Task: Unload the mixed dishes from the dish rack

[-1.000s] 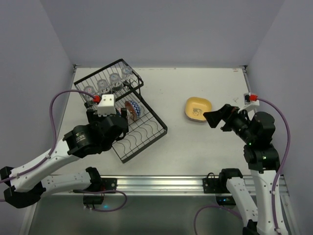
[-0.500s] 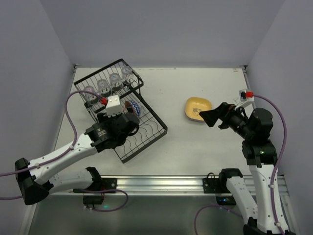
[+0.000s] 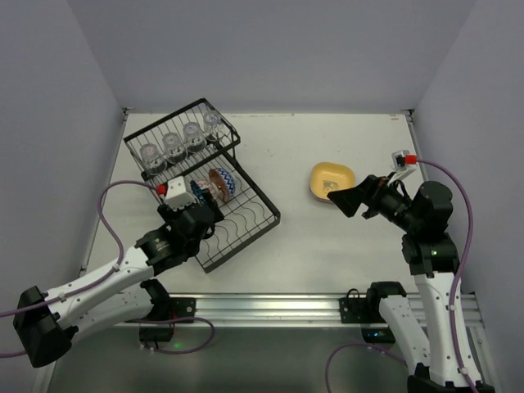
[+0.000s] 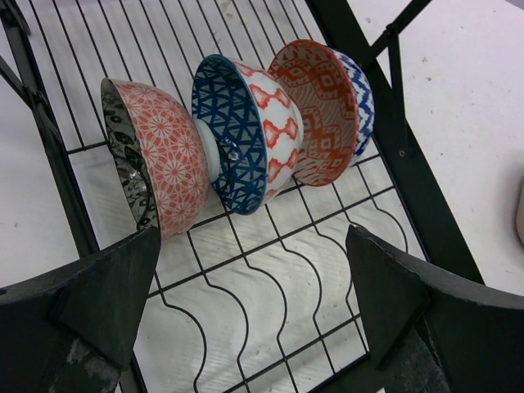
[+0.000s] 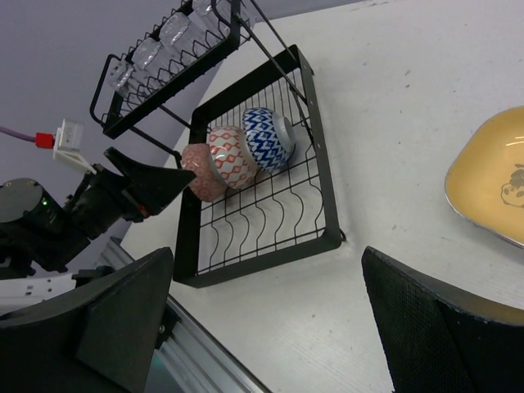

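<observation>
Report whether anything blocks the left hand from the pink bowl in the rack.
Nothing visible does. The open left hand faces the pink bowl across bare dish rack wires; the blue bowl stands close beside it.

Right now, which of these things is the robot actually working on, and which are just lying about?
Part of the job: the dish rack, four glass cups in its basket, three patterned bowls on its tray, and the yellow plate lying out on the table.
Just there: the table itself and the metal rail at the near edge.
</observation>
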`<state>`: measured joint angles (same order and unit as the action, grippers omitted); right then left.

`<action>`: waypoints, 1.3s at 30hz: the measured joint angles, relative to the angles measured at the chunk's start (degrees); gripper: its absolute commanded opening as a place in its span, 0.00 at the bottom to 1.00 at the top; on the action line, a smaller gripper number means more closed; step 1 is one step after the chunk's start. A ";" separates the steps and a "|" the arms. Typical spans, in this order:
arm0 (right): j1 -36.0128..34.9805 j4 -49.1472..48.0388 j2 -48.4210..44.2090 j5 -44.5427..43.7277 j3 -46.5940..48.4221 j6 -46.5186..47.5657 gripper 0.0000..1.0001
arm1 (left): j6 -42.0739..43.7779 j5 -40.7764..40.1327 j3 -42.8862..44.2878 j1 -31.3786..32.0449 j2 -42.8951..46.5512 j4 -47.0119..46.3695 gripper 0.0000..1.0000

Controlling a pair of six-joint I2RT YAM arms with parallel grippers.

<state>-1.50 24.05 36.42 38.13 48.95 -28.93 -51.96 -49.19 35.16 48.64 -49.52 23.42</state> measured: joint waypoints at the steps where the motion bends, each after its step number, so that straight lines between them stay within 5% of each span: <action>1: 0.00 -0.37 0.00 0.44 -0.11 -0.11 0.99 | 0.79 0.42 -1.03 -0.87 0.02 -1.60 1.00; 16: 0.00 -2.19 0.24 3.32 -0.85 -0.46 0.99 | 5.31 7.41 -6.60 -6.64 -0.70 -12.15 1.00; 39: -0.44 -2.89 1.09 5.40 -1.46 -0.46 0.99 | 4.52 3.82 -9.94 -7.08 -1.40 -11.04 0.80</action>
<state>-1.93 21.17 37.52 43.53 47.48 -29.39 -47.44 -45.36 25.21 41.56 -50.92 12.38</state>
